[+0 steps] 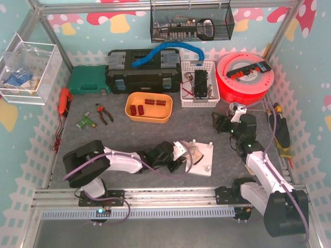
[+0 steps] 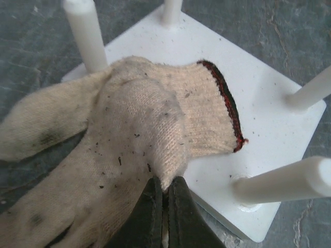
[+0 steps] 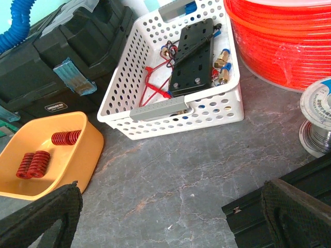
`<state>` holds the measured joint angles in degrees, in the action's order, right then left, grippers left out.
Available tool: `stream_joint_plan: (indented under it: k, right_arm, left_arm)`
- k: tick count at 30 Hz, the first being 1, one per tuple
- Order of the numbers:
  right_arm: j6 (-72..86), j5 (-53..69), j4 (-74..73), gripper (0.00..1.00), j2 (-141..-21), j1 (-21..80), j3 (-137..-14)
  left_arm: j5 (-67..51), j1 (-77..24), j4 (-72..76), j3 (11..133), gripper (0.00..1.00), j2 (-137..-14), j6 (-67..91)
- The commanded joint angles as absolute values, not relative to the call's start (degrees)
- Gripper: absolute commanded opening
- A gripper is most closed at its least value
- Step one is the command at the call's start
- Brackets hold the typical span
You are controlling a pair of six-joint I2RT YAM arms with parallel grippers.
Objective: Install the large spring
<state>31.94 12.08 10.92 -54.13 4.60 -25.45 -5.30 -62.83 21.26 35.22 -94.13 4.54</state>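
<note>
Several red springs lie in an orange tray; they also show in the right wrist view. A white peg board lies on the mat with a dirty cream glove draped over it. My left gripper is shut, pinching a fold of the glove over the board between its white pegs. My right gripper is open and empty, held above bare mat near the white basket.
A black toolbox with a blue hose, a white basket of parts, an orange filament reel and a solder spool stand at the back. Pliers and a multimeter lie at left.
</note>
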Motion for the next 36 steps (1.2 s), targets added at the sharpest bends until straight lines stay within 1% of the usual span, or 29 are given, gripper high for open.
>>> stream_joint_plan:
  k: [1, 4, 7, 10, 12, 13, 17, 19, 22, 26, 32, 36]
  right_arm:
    - [31.86, 11.95, 12.68, 0.94, -53.85, 4.69, -24.72]
    - [32.14, 11.84, 12.90, 0.94, -53.79, 4.74, -24.61]
    - [31.88, 10.55, 12.39, 0.92, -53.71, 5.21, -24.91]
    - [31.06, 8.68, 11.96, 0.92, -53.60, 7.20, -25.46]
    - [30.39, 7.07, 11.95, 0.91, -53.61, 8.99, -25.68]
    - [30.18, 5.98, 11.81, 0.91, -53.61, 10.03, -25.87]
    - [27.29, 0.12, 11.29, 0.90, -53.23, 15.41, -27.02]
    - [26.37, -3.05, 11.08, 0.90, -52.81, 17.33, -27.40]
    - [26.36, -3.34, 11.49, 0.90, -52.32, 17.90, -27.03]
    - [26.22, -3.01, 11.51, 0.90, -52.68, 18.31, -27.20]
    - [25.58, -3.74, 10.63, 0.90, -53.35, 19.28, -28.06]
    - [25.03, -3.46, 10.66, 0.89, -54.12, 19.72, -28.33]
  left_arm:
    - [-1.15, -63.28, 21.56, 35.61, 0.00, -90.15, 6.37]
    - [5.06, -63.14, 21.31, 35.10, 0.00, -86.02, 7.97]
    - [15.83, -63.18, 19.19, 34.96, 0.00, -80.81, 9.74]
    - [25.04, -62.44, 16.22, 34.98, 0.00, -75.34, 12.30]
    - [28.86, -60.56, 13.99, 34.94, 0.00, -72.11, 15.27]
    - [29.02, -58.80, 12.46, 35.04, 0.00, -70.59, 17.44]
    - [22.84, -47.50, 6.37, 35.44, 0.00, -65.85, 25.38]
    - [23.52, -43.01, 3.72, 34.88, 0.00, -63.56, 28.60]
    - [24.65, -36.11, 1.12, 32.64, 0.00, -60.27, 32.23]
    - [22.84, -26.74, 0.91, 28.45, 0.00, -56.57, 35.78]
    - [23.52, -16.27, 2.02, 24.75, 0.00, -56.16, 41.03]
    - [24.97, -12.82, 1.56, 24.17, 0.00, -59.80, 45.06]
